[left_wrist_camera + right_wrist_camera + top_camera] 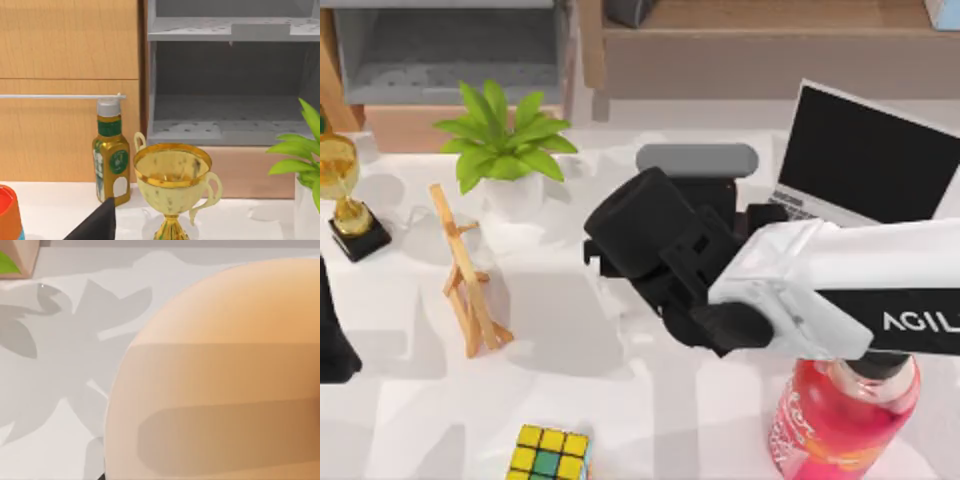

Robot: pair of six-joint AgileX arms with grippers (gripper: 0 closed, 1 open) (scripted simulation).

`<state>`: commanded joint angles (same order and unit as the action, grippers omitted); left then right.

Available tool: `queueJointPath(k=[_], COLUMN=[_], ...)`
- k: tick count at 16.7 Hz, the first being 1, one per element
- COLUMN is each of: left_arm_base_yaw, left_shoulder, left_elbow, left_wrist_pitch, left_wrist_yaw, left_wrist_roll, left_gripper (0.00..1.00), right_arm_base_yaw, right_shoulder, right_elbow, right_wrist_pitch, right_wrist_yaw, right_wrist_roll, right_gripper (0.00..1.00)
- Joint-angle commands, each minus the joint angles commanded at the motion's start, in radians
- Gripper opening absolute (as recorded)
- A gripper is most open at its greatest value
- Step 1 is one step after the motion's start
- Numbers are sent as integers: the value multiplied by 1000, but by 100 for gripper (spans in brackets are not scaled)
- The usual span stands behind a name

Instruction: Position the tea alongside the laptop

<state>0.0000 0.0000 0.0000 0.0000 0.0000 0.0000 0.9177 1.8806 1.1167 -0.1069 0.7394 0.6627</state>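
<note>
right end effector [605, 255] just left of laptop [865, 160], fingers can't tell open or closed; tea [225, 380] right up against its wrist cam, peach-orange. pink bottle [840, 415] nearer than laptop. left arm [332, 330] parked far left

the top view is looking down at a slant on the table [570, 330]. the left wrist view is facing level toward the back cabinets, near the gold trophy [172, 187], sharing it [345, 195] and the potted plant [505, 145] with the top view. the right wrist view is pressing very close against the tea [225, 380].
</note>
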Motion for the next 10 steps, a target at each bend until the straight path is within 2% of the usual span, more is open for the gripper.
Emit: queueJointPath(k=[10], left_arm_base_yaw=[0], left_shoulder=[0], left_elbow=[0], left_wrist_pitch=[0], left_wrist_yaw=[0], left_wrist_roll=[0], left_gripper=[100], right_arm_base_yaw=[2], right_shoulder=[-20], right_elbow=[20], right_wrist_pitch=[-39], right_wrist_yaw=[-1], right_wrist_roll=[1], right_gripper=[0])
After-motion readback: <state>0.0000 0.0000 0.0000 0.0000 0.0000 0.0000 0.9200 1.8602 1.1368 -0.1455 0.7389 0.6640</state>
